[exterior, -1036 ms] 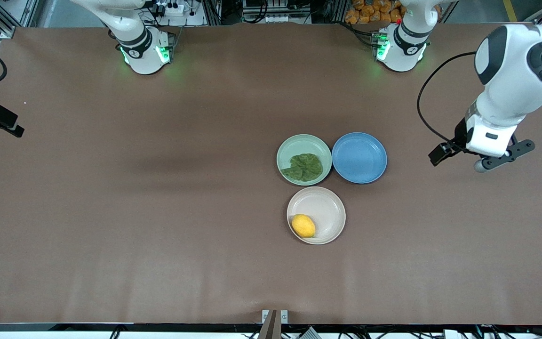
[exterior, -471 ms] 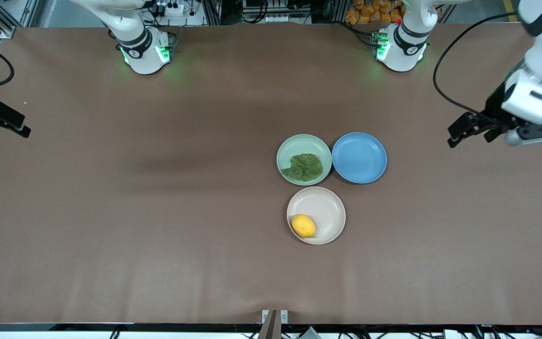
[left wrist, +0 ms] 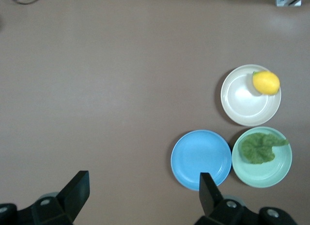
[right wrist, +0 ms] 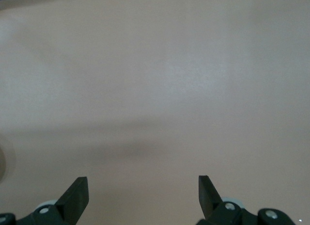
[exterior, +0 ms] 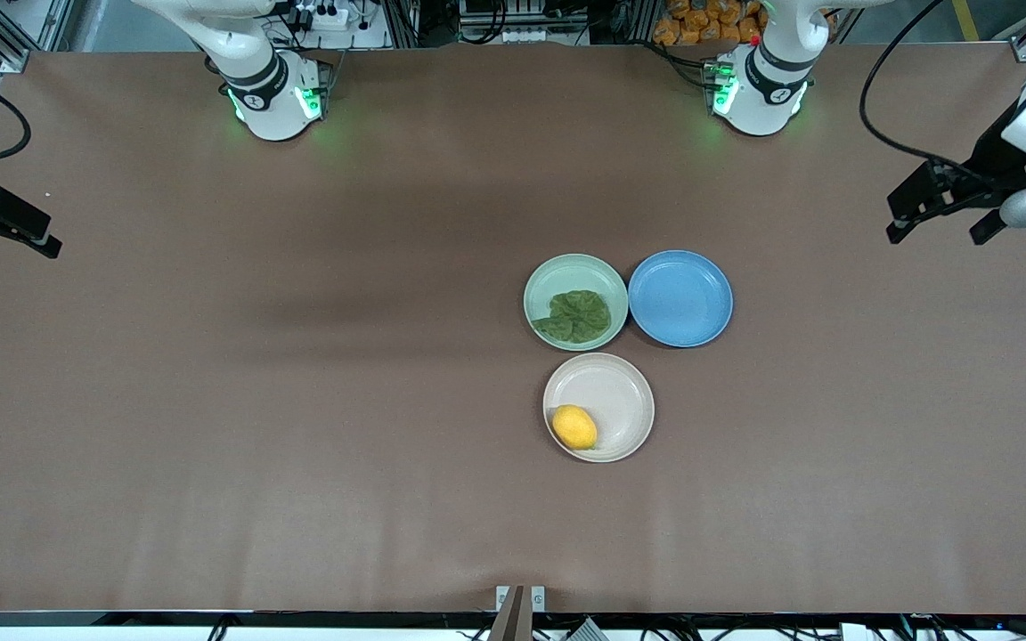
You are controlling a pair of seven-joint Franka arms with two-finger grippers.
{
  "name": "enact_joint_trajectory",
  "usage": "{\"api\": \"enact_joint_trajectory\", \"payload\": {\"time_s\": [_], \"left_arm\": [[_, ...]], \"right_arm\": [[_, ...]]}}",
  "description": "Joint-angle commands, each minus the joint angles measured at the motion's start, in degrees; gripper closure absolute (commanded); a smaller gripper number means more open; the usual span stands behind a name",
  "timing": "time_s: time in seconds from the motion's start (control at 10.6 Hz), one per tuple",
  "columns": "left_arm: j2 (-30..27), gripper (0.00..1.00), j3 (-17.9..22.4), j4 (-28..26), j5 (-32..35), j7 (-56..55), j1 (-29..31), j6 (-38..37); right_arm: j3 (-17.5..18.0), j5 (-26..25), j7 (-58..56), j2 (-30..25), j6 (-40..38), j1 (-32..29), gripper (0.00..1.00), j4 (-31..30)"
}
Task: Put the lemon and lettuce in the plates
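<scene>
The yellow lemon (exterior: 574,427) lies in the beige-white plate (exterior: 613,390), at the edge nearer the right arm's end. The dark-green lettuce (exterior: 577,315) lies in the mint-green plate (exterior: 574,265), which is farther from the front camera. My left gripper (exterior: 938,231) is open and empty, up over bare table at the left arm's end, well away from the plates. Its wrist view shows the lemon (left wrist: 266,82), the lettuce (left wrist: 259,147) and both plates (left wrist: 242,101) (left wrist: 271,175) past its fingers (left wrist: 207,188). My right gripper (exterior: 1,242) is open and empty over the right arm's end of the table (right wrist: 143,188).
An empty blue plate (exterior: 680,297) sits beside the mint-green plate, toward the left arm's end; it also shows in the left wrist view (left wrist: 201,159). The three plates touch or nearly touch. Brown table surface surrounds them on every side.
My left gripper has drawn back from the plates toward the left arm's end and its base. The right gripper has shifted slightly. Lemon, lettuce and plates have not moved.
</scene>
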Motion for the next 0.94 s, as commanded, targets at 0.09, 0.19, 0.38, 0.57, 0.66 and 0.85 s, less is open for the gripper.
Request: {"api": "enact_joint_trajectory", "payload": {"time_s": [0.09,0.19,0.38,0.57,0.66,0.85], "left_arm": [[1.05,0.00,-0.31,4.95,1.19,1.06,-0.42,-7.78],[0.87,0.00,-0.40,5.04,1.01,1.06,-0.15,-7.96],[0.87,0.00,-0.31,5.74,0.22,1.06,-0.06,-8.14],[0.78,0.00,-0.31,5.74,0.22,1.06,-0.06,-8.31],[0.78,0.00,-0.31,5.83,0.13,1.06,-0.06,-8.31],[0.52,0.00,-0.31,5.83,0.22,1.24,0.03,-8.92]], "right_arm": [[0.03,0.91,-0.61,-1.66,0.00,0.02,0.00,-0.96],[-0.06,0.74,-1.31,-1.75,-0.18,0.02,0.00,-0.96],[-0.15,0.65,-1.31,-2.19,-0.79,0.10,0.00,-1.04],[-0.24,0.21,-1.31,-2.54,-1.75,0.89,0.00,-1.40],[-0.24,-0.05,-1.31,-2.45,-2.80,0.98,0.00,-1.22],[-0.24,-0.14,-1.40,-2.45,-4.57,0.98,0.00,-0.87]]}}
